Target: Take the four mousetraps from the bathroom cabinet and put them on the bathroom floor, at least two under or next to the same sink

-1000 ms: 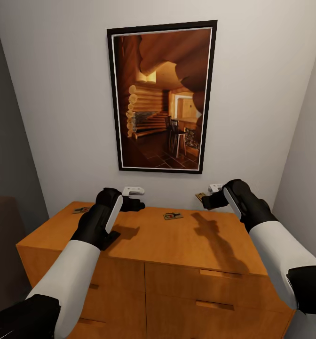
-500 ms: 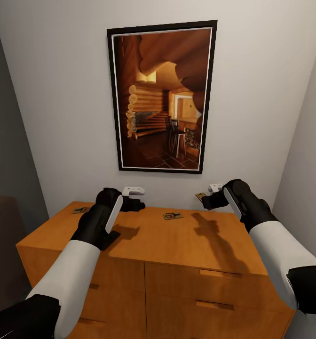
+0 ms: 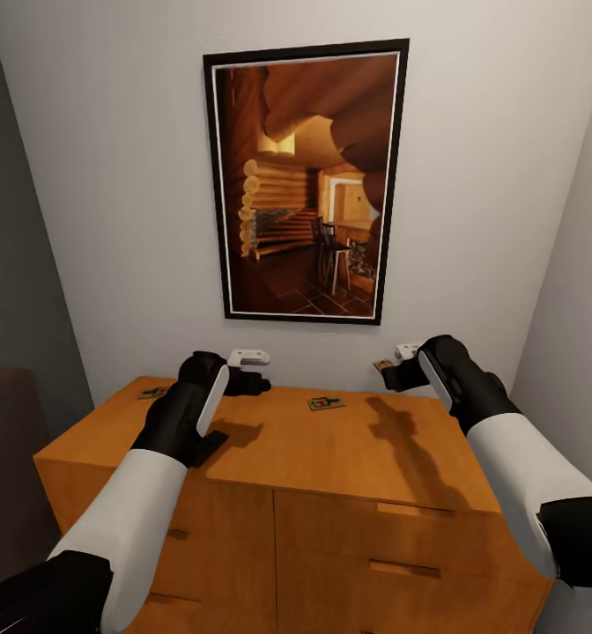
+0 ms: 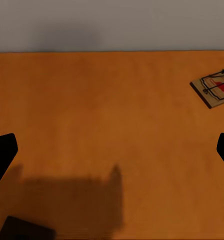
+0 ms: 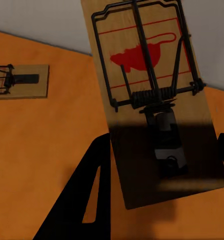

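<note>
The robot stands before the cabinet [image 3: 270, 445], both arms raised over its orange-brown top, under a framed picture [image 3: 305, 180] on the wall.

The right gripper [image 3: 391, 373] hangs above the cabinet's back right part, clenched on a mousetrap [image 5: 154, 100]. In the right wrist view this trap sits between the two dark fingers, its long axis running along them and out past their tips, wire bar and red mouse print facing the camera. In the head view it shows as a small brown tab just ahead of the gripper, clear of the cabinet top.

The left gripper [image 3: 254, 382] hovers over the cabinet's back left part with nothing in it; its fingertips [image 4: 3, 152] stand wide apart in the left wrist view, bare wood between them.

Three more traps lie flat on the cabinet top: one near the middle [image 3: 324, 403], between the two grippers, one at the back left corner [image 3: 151, 393], outward of the left arm, and one in shadow beside the left forearm, toward the front. The middle trap looks about as near to the empty left gripper as the corner one, and lies toward the cabinet's centre from it, so the left arm is the likelier one to take it.
</note>
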### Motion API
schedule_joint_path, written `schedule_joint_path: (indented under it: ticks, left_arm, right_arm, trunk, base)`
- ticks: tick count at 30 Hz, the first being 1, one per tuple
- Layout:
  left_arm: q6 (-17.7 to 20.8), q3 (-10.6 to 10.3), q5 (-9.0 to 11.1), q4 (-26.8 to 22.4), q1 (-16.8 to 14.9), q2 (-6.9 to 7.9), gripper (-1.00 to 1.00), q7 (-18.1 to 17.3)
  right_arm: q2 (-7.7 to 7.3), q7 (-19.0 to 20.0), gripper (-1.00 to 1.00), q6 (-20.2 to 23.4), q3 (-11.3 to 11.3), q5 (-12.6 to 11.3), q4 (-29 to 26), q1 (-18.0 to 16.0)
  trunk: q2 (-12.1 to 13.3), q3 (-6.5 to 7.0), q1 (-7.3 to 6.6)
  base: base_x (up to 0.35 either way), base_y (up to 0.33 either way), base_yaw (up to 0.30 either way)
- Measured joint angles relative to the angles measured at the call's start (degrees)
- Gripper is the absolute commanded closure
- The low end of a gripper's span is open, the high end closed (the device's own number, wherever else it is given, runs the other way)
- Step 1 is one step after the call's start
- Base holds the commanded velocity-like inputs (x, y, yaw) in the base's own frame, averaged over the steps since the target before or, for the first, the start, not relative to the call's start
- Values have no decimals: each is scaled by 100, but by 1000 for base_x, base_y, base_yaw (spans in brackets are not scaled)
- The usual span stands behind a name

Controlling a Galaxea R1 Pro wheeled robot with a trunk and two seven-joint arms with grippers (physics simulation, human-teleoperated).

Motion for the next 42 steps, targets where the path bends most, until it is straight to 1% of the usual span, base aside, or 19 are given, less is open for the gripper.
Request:
schedule_joint_path:
  ticks: [9,22,32,35,42]
  left_arm:
    - [3,2,0,46,0,13,-100,3]
    - [-4,1,0,76,0,14,-100,-15]
    - [-2,-3,5,86,-1,13,-100,-21]
    - [-6,0,6,86,0,14,-100,-23]
    - [-7,-6,7,86,0,2,-100,-30]
  right_arm:
    - [1,-69,100,0,1,-9,0,0]
    - [1,-73,100,1,0,-15,37,0]
    - [0,-80,100,-1,-4,-17,43,1]
    - [1,-87,100,0,-13,-16,44,0]
    - [2,-90,100,1,-11,-19,52,-1]
  trunk:
    - [0,0,0]
    - [0,0,-1]
    - [0,0,-1]
    - [0,0,-1]
    - [0,6,-1]
  base:
    - [-106,213,0]
    - [-20,44,0]
    - [0,264,0]
    - [0,121,-7]
    - [0,25,-170]
